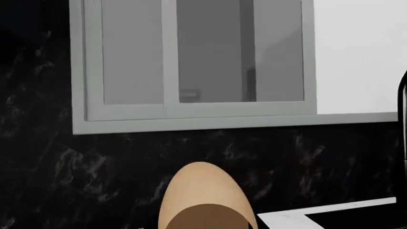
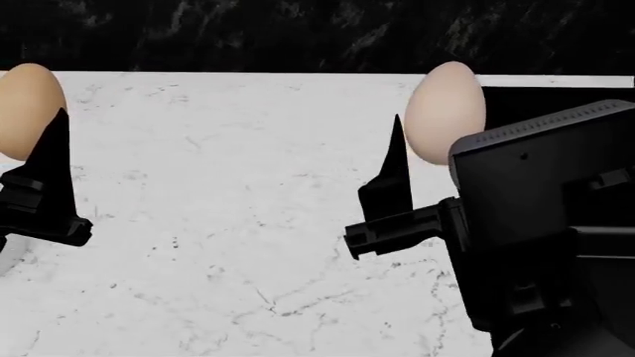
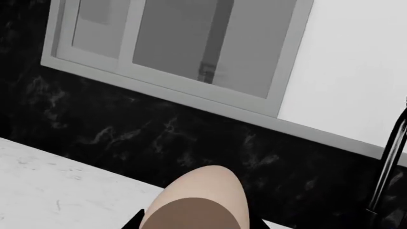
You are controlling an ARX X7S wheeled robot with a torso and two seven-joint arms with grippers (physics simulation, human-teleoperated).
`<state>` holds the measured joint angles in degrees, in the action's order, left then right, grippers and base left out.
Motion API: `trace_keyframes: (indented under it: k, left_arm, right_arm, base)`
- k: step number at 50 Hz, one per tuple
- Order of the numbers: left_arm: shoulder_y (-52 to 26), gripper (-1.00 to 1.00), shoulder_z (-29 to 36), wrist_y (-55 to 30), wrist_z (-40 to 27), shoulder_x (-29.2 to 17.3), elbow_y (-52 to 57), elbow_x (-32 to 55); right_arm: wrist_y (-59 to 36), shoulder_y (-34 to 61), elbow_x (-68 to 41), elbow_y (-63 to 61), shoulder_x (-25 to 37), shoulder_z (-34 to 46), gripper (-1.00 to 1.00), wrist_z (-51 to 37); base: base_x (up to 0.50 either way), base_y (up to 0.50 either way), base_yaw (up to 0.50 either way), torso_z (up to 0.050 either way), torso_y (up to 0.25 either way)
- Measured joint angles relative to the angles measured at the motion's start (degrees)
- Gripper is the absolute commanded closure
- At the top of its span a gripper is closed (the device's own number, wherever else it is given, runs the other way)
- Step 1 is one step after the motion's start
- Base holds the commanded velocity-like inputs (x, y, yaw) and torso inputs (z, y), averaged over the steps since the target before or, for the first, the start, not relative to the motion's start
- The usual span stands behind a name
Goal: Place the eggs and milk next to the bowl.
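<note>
White marble countertop with grey veining (image 2: 228,223) ran up to a black marble backsplash with pale veins (image 1: 95,162). Above it sat a grey-framed sliding window (image 1: 197,62), beside a plain white wall (image 1: 356,52). Lighting was even.

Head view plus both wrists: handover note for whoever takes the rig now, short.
Left gripper: shut on the tan egg, held up over the white marble counter.
Right gripper: shut on the paler egg, also lifted, near the counter's dark right edge.
Bowl: just a sliver at the head view's left edge; milk: not in any view, so locate it first.
Done: both eggs picked up.
Left: set both eggs beside the bowl, then fetch and place the milk.
</note>
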<state>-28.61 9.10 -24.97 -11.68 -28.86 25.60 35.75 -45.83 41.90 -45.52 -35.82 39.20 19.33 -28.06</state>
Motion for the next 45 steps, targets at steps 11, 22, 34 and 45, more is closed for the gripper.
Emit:
trace_keyframes:
  k: [11, 22, 34, 45]
  left_arm:
    - [0.0, 1.0, 0.3, 0.2, -0.1, 0.1, 0.0, -0.1]
    - [-0.1, 1.0, 0.5, 0.3, -0.1, 0.0, -0.2, -0.2]
    - [-0.1, 1.0, 0.5, 0.4, -0.1, -0.1, -0.1, -0.1]
    - [-0.1, 1.0, 0.9, 0.7, -0.1, 0.0, -0.5, -0.3]
  right_arm:
    - [0.1, -0.4, -0.2, -0.3, 0.3, -0.2, 1.0, -0.2]
    - [0.5, -0.7, -0.2, -0.2, 0.4, -0.2, 1.0, -0.2]
    - [0.2, -0.4, -0.5, -0.4, 0.4, -0.2, 1.0, -0.4]
    - [1.1, -1.7, -0.6, -0.4, 0.8, -0.7, 1.0, -0.5]
  base:
    - [0.0, 0.5, 0.0, 0.0, 0.0]
    - [0.0, 0.5, 0.0, 0.0, 0.0]
    - [0.0, 0.5, 0.0, 0.0, 0.0]
    - [0.0, 0.5, 0.0, 0.0, 0.0]
